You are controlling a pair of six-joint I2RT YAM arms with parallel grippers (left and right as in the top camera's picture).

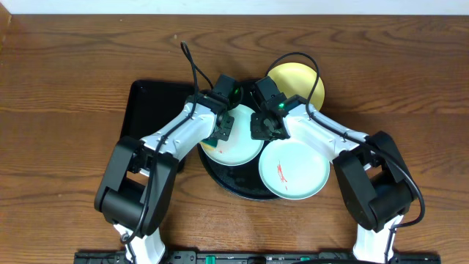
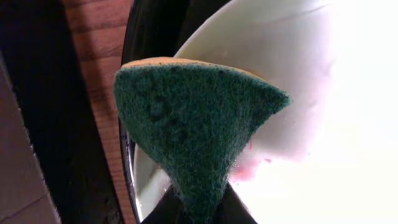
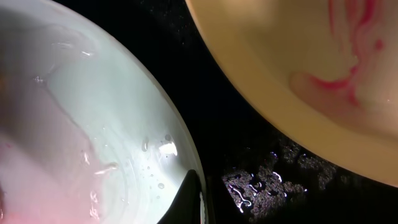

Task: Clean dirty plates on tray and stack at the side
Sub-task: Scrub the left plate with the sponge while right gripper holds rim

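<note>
Three plates are being shown from above, on and around a round black tray. One mint plate is lying on the tray's left. A second mint plate, streaked red, is overhanging the tray's right rim. A yellow plate, also smeared red, is lying at the back edge.

A green sponge is being clenched by the left gripper and held over a pink smear on the left mint plate. The right gripper is being held at that plate's rim; whether it is clamped or loose cannot be told.

Scrubbing of the first plate appears to be the step in hand, and nothing is being stacked at the side yet. Next, the pink residue is likely to need wiping away, with the plate being kept steady, before it is lifted off the tray.
</note>
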